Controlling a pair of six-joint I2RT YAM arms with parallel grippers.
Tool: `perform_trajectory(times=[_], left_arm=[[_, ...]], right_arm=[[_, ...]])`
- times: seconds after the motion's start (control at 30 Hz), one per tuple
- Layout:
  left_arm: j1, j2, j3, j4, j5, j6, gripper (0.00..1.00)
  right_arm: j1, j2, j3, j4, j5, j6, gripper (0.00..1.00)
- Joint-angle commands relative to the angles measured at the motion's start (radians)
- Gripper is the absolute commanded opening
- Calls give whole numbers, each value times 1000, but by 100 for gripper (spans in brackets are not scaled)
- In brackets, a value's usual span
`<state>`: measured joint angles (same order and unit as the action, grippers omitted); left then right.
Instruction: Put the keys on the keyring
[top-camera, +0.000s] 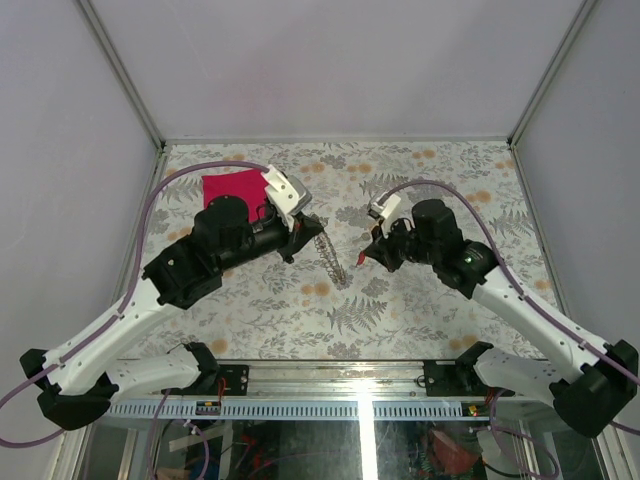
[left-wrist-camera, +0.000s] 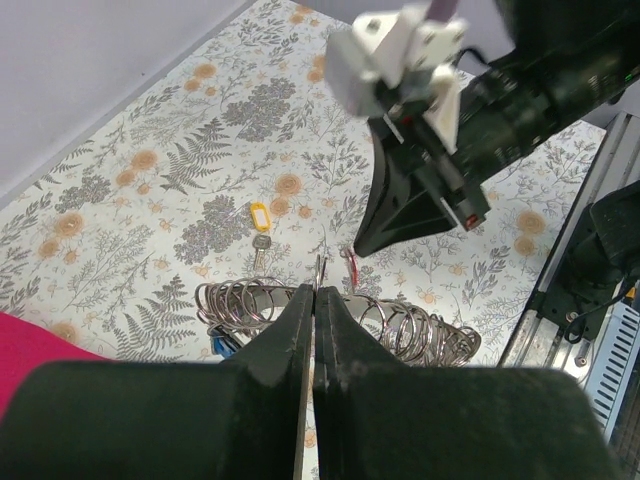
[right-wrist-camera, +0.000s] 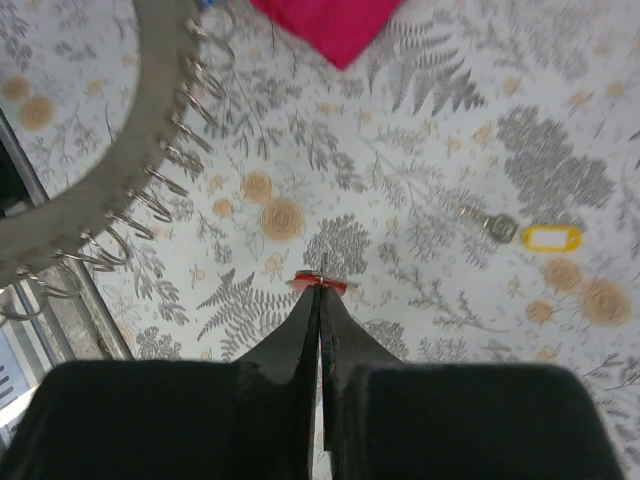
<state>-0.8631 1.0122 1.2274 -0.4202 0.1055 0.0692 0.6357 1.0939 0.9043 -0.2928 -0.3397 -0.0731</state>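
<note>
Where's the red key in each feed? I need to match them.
Top: red key at centre, at the right end effector tip, right of the keyring.
Left wrist: centre, just above the keyring.
Right wrist: centre, pinched in that end effector.
Shared landmark: pink cloth, in all three.

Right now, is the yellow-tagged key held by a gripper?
No, the yellow-tagged key lies loose on the table, nothing gripping it.
</note>
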Motion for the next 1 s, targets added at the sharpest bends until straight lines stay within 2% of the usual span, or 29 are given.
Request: perform_trajectory(times=[0.0,0.23,0.5,0.73,0.97], left_arm=[[2,-27,12,87,20,29,0],[2,-22,1,98,73,82,0],[-1,-30,8,106,116,181,0],[-43,-30,52,107,-18,266,0],[-134,-25,76,107,-142,366,0]], right_arm=[[7,-73,82,53,-27,-47,0],[7,-66,303,-119,-81,-67,0],[7,-59,424,-185,-275,-73,0],[7,-78,416,-169,-322,-102,0],[7,-141,348,4,-322,-105,0]])
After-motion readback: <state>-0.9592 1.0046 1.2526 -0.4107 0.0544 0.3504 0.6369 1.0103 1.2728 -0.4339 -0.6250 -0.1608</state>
